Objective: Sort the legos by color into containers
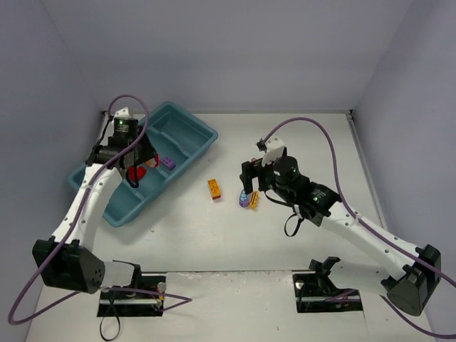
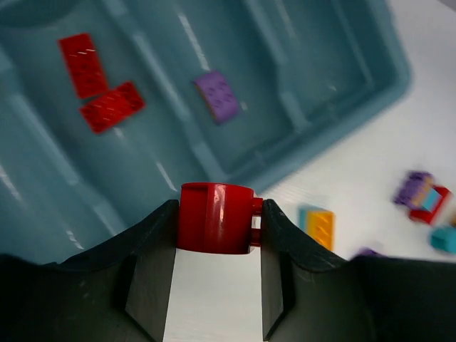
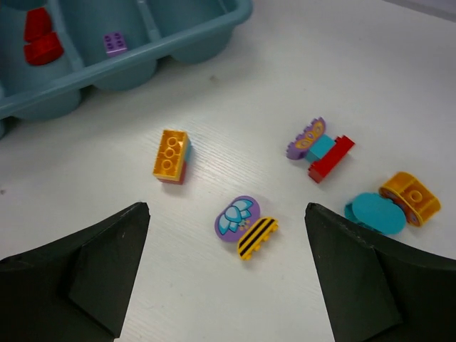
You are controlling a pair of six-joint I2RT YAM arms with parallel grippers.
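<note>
Long teal tray (image 1: 187, 140) slanted at left of surface. In one compartment, two flat red bricks (image 2: 112, 107), touching; in the next, one purple brick (image 2: 217, 96). Pinched between left fingers (image 2: 153, 242), over tray, a round red brick (image 2: 216, 217). Loose on surface: orange-yellow brick (image 3: 172, 154), purple disc (image 3: 235, 217) beside striped yellow piece (image 3: 258, 236), purple-teal-red cluster (image 3: 320, 148), teal disc (image 3: 375, 212) touching orange piece (image 3: 409, 197).

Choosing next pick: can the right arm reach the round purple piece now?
Likely yes: its open fingers hang over the purple piece, nothing covers it; a striped yellow piece touches it.

White table (image 1: 214, 239): tray (image 1: 187, 137), loose legos (image 1: 214, 189)
</note>
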